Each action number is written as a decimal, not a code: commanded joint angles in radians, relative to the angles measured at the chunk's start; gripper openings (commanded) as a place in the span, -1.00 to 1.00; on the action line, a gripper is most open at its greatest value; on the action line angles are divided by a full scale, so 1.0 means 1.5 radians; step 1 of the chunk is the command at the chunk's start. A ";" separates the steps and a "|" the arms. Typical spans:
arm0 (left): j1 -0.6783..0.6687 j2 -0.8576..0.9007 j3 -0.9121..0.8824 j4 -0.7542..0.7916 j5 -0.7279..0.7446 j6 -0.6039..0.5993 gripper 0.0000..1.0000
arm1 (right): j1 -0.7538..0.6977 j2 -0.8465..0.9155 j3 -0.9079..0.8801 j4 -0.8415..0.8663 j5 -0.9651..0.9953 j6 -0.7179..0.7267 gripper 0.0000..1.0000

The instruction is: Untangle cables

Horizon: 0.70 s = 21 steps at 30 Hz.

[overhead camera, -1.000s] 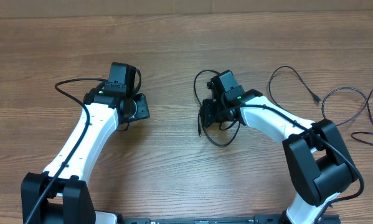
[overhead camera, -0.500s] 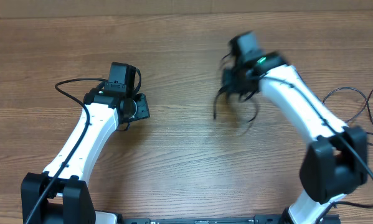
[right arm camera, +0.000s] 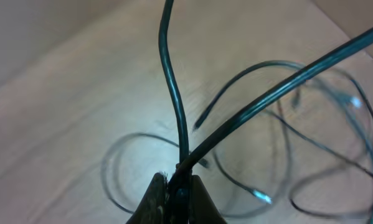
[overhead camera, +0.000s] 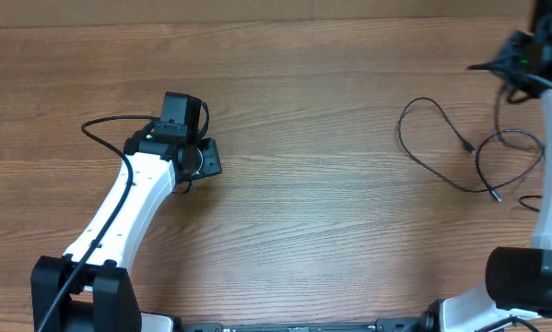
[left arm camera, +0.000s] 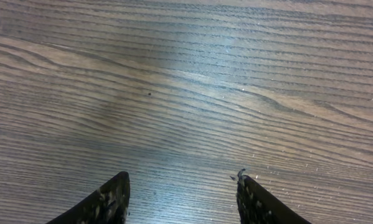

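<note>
Right gripper: clamped on the cables. In the right wrist view two thin black strands are pinched between the fingertips. One runs nearly straight up out of frame, the other leaves diagonally to the upper right. Both are glossy, round in section and taut at the grip.

Below the grip, the remaining loose loops are seen blurred over the wooden worktop. Small plug ends show only as pale spots, so the plug type cannot be told.

In the overhead view the right gripper is placed at the far right, near the back edge, and partly cut off by the frame. Slack cables are spread on the worktop's right side in open, overlapping loops. One plug end is lying inside the loops.

Left gripper: released, fingers spread, nothing between them but bare wood grain. It is parked at centre-left, well apart from the cables.
</note>
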<state>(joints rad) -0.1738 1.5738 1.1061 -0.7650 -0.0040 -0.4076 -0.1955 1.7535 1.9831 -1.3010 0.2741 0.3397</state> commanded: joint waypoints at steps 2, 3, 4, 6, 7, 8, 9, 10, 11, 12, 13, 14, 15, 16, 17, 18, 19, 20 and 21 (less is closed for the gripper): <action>-0.003 0.006 0.005 0.004 0.003 0.018 0.11 | -0.033 -0.002 0.006 -0.036 -0.074 -0.003 -0.92; -0.003 0.006 0.005 0.005 0.003 0.018 0.13 | -0.036 -0.002 0.003 -0.041 -0.085 -0.003 -0.53; -0.003 0.006 0.005 0.006 0.003 0.018 0.16 | -0.037 -0.002 0.002 -0.045 -0.095 -0.003 0.24; -0.003 0.006 0.005 0.007 0.003 0.018 0.24 | -0.036 -0.002 0.001 -0.047 -0.117 -0.004 0.96; -0.002 0.006 0.005 0.009 0.003 0.020 0.28 | -0.035 -0.002 0.001 -0.047 -0.135 -0.009 1.00; -0.002 0.005 0.005 0.012 0.003 0.026 0.31 | -0.032 -0.002 0.001 -0.046 -0.167 -0.026 1.00; -0.002 0.005 0.007 0.013 0.002 0.031 0.35 | -0.029 -0.002 0.001 -0.044 -0.203 -0.055 1.00; -0.002 0.004 0.011 0.012 0.002 0.034 0.38 | -0.025 -0.002 0.001 -0.044 -0.235 -0.080 1.00; -0.002 0.003 0.017 0.012 0.003 0.041 0.42 | -0.019 -0.002 0.001 -0.042 -0.266 -0.094 1.00; -0.002 0.001 0.022 0.012 0.002 0.048 0.44 | -0.012 -0.002 0.001 -0.039 -0.298 -0.109 1.00; -0.002 0.000 0.029 0.012 -0.001 0.054 0.45 | -0.002 -0.002 0.001 -0.036 -0.331 -0.132 1.00; -0.002 -0.001 0.038 0.012 -0.002 0.061 0.48 | 0.009 -0.002 0.001 -0.034 -0.360 -0.155 1.00; -0.002 -0.001 0.048 0.012 -0.003 0.068 0.50 | 0.021 -0.002 0.001 -0.032 -0.383 -0.174 1.00; -0.002 -0.001 0.058 0.012 -0.003 0.073 0.55 | 0.034 -0.002 0.001 -0.030 -0.399 -0.188 1.00; -0.002 -0.001 0.068 0.011 -0.003 0.077 0.62 | 0.052 -0.001 0.001 -0.028 -0.404 -0.199 1.00; -0.002 -0.001 0.078 0.008 -0.005 0.078 0.66 | 0.066 -0.001 0.001 -0.028 -0.403 -0.209 1.00; -0.002 -0.001 0.088 0.004 -0.005 0.078 0.70 | 0.085 -0.001 0.000 -0.030 -0.403 -0.224 1.00; -0.002 -0.001 0.099 -0.003 -0.005 0.078 0.76 | 0.103 0.000 -0.001 -0.030 -0.401 -0.233 1.00; -0.001 -0.001 0.108 -0.012 -0.008 0.078 0.90 | 0.121 0.003 -0.001 -0.031 -0.385 -0.232 1.00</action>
<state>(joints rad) -0.1738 1.5738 1.2125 -0.7658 -0.0048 -0.3145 -0.0757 1.7557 1.9831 -1.3483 -0.2600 0.0719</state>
